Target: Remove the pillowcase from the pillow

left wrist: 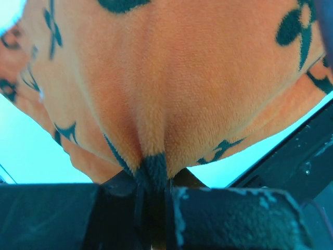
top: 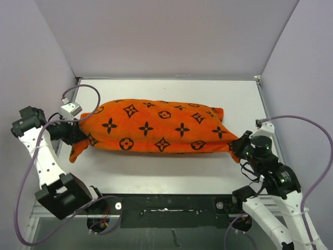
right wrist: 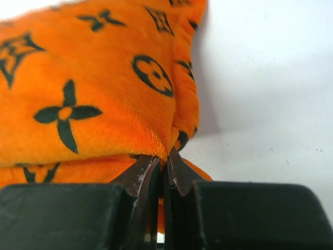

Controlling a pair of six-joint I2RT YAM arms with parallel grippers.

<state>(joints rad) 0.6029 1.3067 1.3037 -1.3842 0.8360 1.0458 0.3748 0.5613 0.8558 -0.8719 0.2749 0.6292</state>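
Orange pillowcase [top: 156, 127]: is being stretched lengthwise across the middle of the white bench [top: 171, 174], plump and filled out, with its dark flower, star and circle motifs being shown on top.
Pillow: is being hidden wholly inside the cover, so its surface cannot be seen in any view.
Left claw [top: 78, 133]: is being pressed together on the cover's left end. In the left wrist view a tuck of plush fabric is being pinched between the dark fingers [left wrist: 125, 179], and creases are being drawn down into the grip.
Right claw [top: 235, 146]: is being pressed together on the cover's right end. In the right wrist view the orange edge is being nipped between the two pointed fingers [right wrist: 140, 172], which are being held almost touching.
Loose corner [top: 77, 152]: is being left drooping toward the near edge, just below the left claw, and is hanging above the bench.
Far right corner [top: 217, 111]: is being left free, pointing toward the back wall.
Purple cables [top: 317, 156]: are being looped beside each arm, clear of the fabric.
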